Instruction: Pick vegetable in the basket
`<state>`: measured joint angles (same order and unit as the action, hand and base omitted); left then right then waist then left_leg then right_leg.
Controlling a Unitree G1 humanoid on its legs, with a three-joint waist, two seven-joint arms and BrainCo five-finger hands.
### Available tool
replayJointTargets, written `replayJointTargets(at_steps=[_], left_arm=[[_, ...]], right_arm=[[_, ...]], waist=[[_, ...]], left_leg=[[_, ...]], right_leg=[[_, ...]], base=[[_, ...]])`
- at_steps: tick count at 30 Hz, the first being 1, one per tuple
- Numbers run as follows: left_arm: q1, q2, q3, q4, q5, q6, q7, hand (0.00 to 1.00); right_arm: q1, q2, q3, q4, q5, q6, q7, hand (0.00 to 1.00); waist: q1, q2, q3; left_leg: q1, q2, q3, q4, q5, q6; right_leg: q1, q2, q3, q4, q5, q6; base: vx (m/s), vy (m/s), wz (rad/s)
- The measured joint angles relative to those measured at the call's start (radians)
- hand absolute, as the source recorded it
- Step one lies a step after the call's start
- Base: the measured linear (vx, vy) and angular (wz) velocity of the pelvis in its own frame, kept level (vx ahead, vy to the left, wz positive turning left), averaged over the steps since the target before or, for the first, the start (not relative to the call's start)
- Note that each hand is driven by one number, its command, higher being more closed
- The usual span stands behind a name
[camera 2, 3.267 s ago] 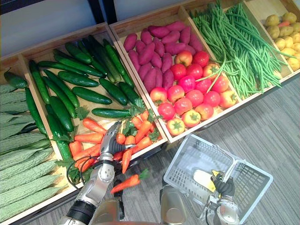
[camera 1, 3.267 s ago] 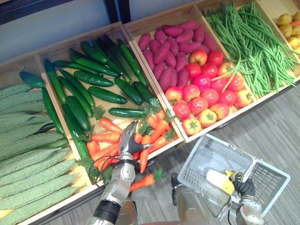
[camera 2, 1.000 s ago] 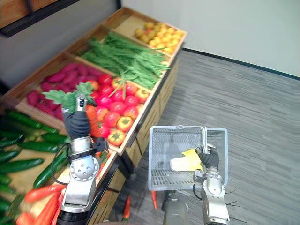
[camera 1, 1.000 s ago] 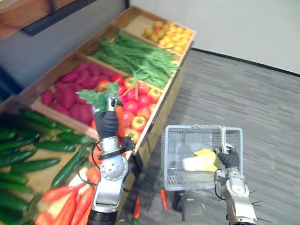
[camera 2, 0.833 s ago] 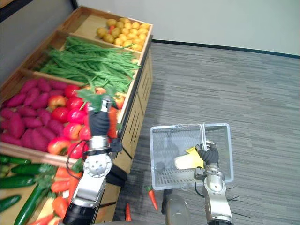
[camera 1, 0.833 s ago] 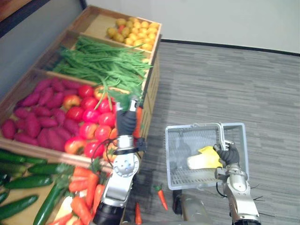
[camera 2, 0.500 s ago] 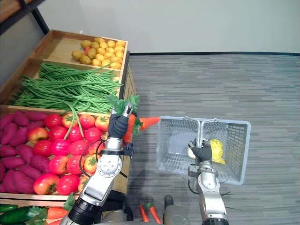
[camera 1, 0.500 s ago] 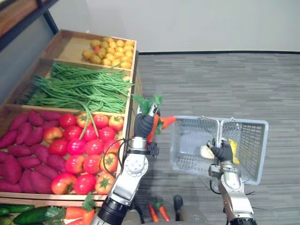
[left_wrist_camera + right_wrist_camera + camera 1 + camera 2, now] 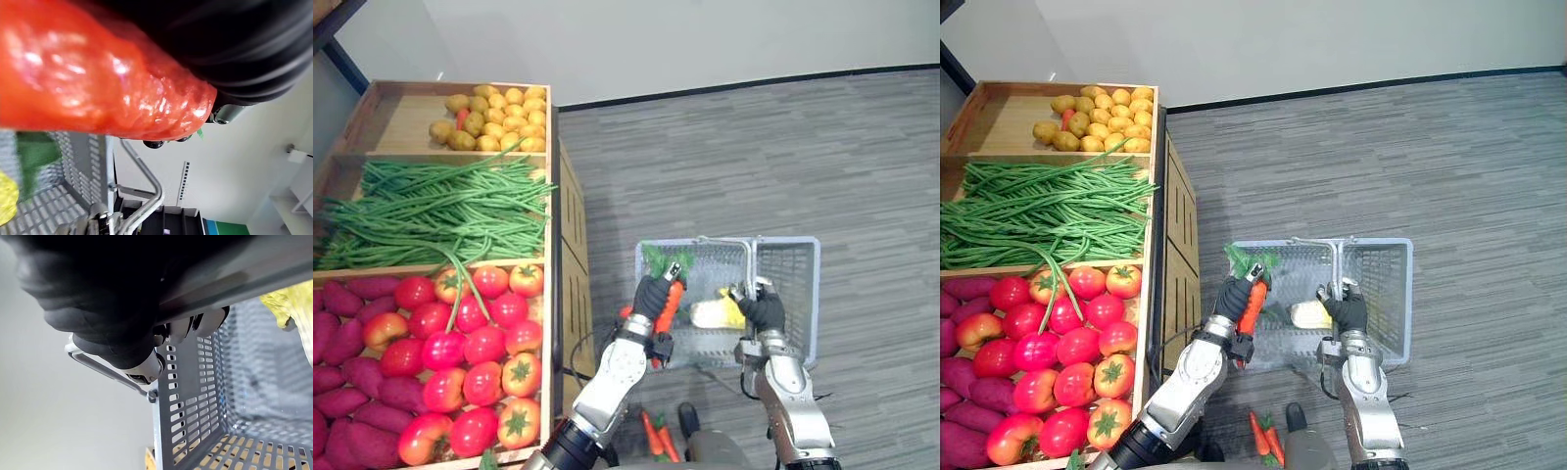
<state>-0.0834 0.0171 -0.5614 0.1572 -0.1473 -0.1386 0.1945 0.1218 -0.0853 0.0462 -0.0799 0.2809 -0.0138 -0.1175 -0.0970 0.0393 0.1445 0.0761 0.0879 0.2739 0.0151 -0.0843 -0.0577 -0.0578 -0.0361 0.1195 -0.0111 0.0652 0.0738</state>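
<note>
My left hand (image 9: 651,297) is shut on an orange carrot (image 9: 668,304) with green leaves (image 9: 658,260), held upright at the left rim of the grey plastic basket (image 9: 798,279). The carrot (image 9: 98,83) looms large in the left wrist view, with the basket's wall (image 9: 83,156) and handle past it. My right hand (image 9: 765,311) is shut on the basket's handle (image 9: 752,264); the right wrist view looks down into the basket (image 9: 195,421). A pale yellow vegetable (image 9: 717,313) lies inside the basket.
A wooden display stand (image 9: 570,294) at the left holds red tomatoes (image 9: 480,343), green beans (image 9: 431,211), purple sweet potatoes (image 9: 342,401) and yellow potatoes (image 9: 494,113). Two carrots (image 9: 656,436) lie on the grey floor (image 9: 754,157) by the stand.
The camera has swung right, away from the cucumbers and carrots. My left hand has carried the carrot from the crate over to the basket's left rim. The right hand keeps hold of the handle.
</note>
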Motion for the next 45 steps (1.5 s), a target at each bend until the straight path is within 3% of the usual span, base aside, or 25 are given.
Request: replayJointTargets(at_steps=[4,14,20,23,28,33,39,45], left_arm=[[-0.003,0.002,-0.038,0.051,0.001,0.011,-0.024,1.00],[-0.088,0.003,-0.157,0.185,0.067,0.044,-0.084,1.00],[-0.158,0.005,-0.170,0.327,0.163,0.070,-0.077,1.00],[-0.172,0.006,-0.158,0.353,0.192,0.078,-0.079,1.00],[-0.229,0.015,-0.097,0.425,0.270,0.124,-0.079,1.00],[-0.278,0.024,-0.016,0.411,0.276,0.131,-0.056,1.00],[-0.352,0.019,0.008,0.376,0.272,0.109,-0.040,1.00],[-0.367,0.017,0.059,0.362,0.246,0.092,-0.037,1.00]], right_arm=[[-0.002,-0.010,0.026,0.000,0.085,0.000,0.029,1.00],[-0.072,-0.030,0.139,0.024,0.160,0.001,0.052,1.00],[-0.098,-0.062,0.232,0.057,0.270,0.003,0.056,1.00],[-0.098,-0.073,0.253,0.057,0.297,0.003,0.058,1.00],[-0.096,-0.097,0.307,0.058,0.317,0.014,0.133,1.00],[-0.040,-0.100,0.313,0.072,0.316,0.024,0.168,1.00],[0.045,-0.096,0.324,0.120,0.290,0.050,0.187,1.00],[0.068,-0.083,0.326,0.121,0.114,0.063,0.193,1.00]], waist=[[-0.003,0.000,0.000],[-0.020,-0.003,-0.002],[-0.053,-0.018,-0.011],[-0.053,-0.022,-0.012],[-0.080,-0.022,-0.013],[-0.079,-0.024,-0.012],[-0.088,-0.024,-0.011],[-0.106,-0.025,-0.011]], left_leg=[[-0.005,-0.002,-0.002,-0.001,0.000,0.000],[0.000,-0.005,-0.003,-0.001,0.000,0.000],[-0.007,-0.006,0.004,-0.001,0.000,0.000],[-0.017,-0.006,0.017,0.000,0.000,0.000],[-0.033,-0.006,0.029,0.002,0.000,0.000],[-0.038,-0.001,0.025,0.002,0.000,0.000],[-0.047,-0.001,0.016,0.001,0.001,0.000],[-0.045,-0.001,0.017,0.001,0.001,0.000]], right_leg=[[0.001,-0.001,0.000,-0.015,0.009,-0.003],[0.001,-0.001,-0.002,-0.017,0.011,-0.004],[-0.005,0.000,0.009,-0.028,0.019,-0.006],[-0.022,0.001,0.021,-0.028,0.025,-0.007],[-0.043,-0.003,0.032,-0.029,0.033,-0.007],[-0.046,-0.005,0.027,-0.029,0.033,-0.007],[-0.045,-0.008,0.017,-0.042,0.033,-0.007],[-0.042,-0.008,0.017,-0.043,0.033,-0.007]], base=[[0.00,0.000,0.00],[0.00,0.000,0.00],[-0.01,0.004,-0.04],[-0.01,0.006,-0.12],[-0.01,0.007,-0.08],[0.00,-0.003,0.02],[0.00,-0.001,0.04],[0.00,0.000,0.00]])
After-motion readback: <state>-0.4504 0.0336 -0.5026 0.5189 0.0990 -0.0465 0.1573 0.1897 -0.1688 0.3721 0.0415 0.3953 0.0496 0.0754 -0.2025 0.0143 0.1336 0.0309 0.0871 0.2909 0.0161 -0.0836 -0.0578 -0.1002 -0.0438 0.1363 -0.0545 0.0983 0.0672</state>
